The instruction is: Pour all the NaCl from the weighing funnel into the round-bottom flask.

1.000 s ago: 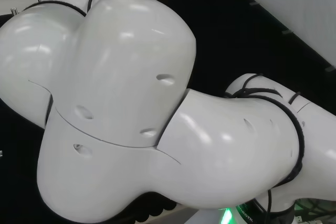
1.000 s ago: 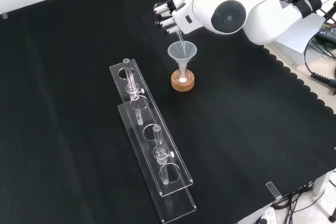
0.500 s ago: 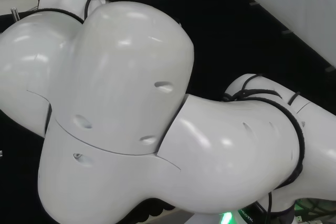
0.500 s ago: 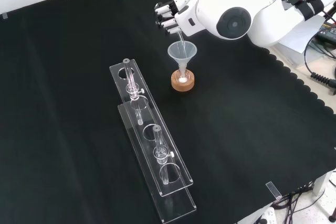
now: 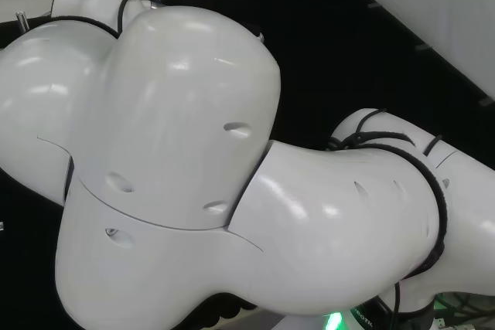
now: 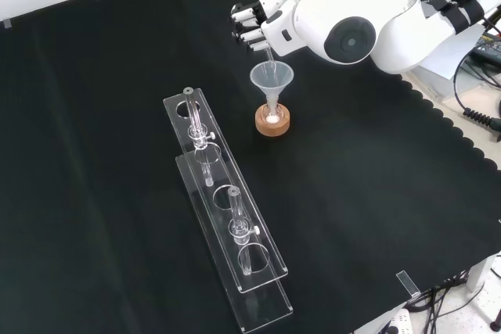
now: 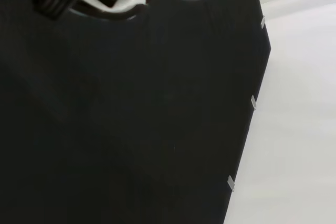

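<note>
- Hand (image 6: 258,21), fingers curled round the weighing funnel (image 6: 268,54), has barely moved near the cloth's far edge in the front view; only the arm link shifted.
- Stem stays tipped into the plastic funnel (image 6: 272,80) on the round-bottom flask (image 6: 272,117): pouring seems ongoing.

A lab bench, set up for robot chemistry.

You're looking at a laboratory: black cloth (image 6: 94,115) covers the bench, and just below the hand's fingers (image 6: 249,25) in the front view a clear funnel (image 6: 272,78) sits in a small flask on a cork ring (image 6: 272,122). Farther below and to the left of the fingers lies a clear acrylic rack (image 6: 227,217) holding glass tubes (image 6: 235,213). Cables (image 6: 477,115) trail off the bench edge well to their right.
</note>
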You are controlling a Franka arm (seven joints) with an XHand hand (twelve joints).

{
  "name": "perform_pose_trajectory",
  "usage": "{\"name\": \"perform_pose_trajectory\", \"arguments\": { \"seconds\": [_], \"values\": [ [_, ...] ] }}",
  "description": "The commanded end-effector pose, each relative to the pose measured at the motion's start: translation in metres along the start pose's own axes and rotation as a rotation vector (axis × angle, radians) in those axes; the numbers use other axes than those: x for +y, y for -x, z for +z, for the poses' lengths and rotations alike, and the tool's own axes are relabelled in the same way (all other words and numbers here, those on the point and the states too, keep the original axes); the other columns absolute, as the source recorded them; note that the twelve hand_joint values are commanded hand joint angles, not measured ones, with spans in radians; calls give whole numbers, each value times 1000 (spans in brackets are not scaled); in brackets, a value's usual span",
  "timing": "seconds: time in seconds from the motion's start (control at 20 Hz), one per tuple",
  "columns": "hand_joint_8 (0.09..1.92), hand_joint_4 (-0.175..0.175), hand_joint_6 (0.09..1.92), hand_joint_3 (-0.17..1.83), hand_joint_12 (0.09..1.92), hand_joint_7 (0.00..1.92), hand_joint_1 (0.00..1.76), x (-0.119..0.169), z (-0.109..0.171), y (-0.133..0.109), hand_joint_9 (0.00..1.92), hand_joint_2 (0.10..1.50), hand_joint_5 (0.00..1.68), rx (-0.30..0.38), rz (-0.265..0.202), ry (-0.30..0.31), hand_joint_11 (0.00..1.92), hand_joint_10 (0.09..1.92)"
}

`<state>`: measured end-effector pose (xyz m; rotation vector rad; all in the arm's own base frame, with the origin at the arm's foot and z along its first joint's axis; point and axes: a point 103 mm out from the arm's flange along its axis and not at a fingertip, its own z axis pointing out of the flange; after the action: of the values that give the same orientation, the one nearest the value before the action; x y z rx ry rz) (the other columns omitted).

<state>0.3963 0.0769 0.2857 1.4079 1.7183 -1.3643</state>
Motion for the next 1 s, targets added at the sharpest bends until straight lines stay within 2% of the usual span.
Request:
{"name": "perform_pose_trajectory", "arguments": {
  "seconds": [0.05, 0.4, 1.0],
  "values": [
    [642, 175, 1089, 861, 1126, 699, 1076, 1, 0, -1, 1045, 649, 1089, -12, -1, 2, 764, 388],
    [642, 175, 1089, 861, 1124, 698, 1076, 2, -4, -3, 1045, 649, 1089, -35, 0, -1, 764, 387],
    [643, 175, 1089, 861, 1121, 698, 1076, 0, -5, -1, 1045, 649, 1089, -29, 9, -6, 764, 386]
  ]
}}
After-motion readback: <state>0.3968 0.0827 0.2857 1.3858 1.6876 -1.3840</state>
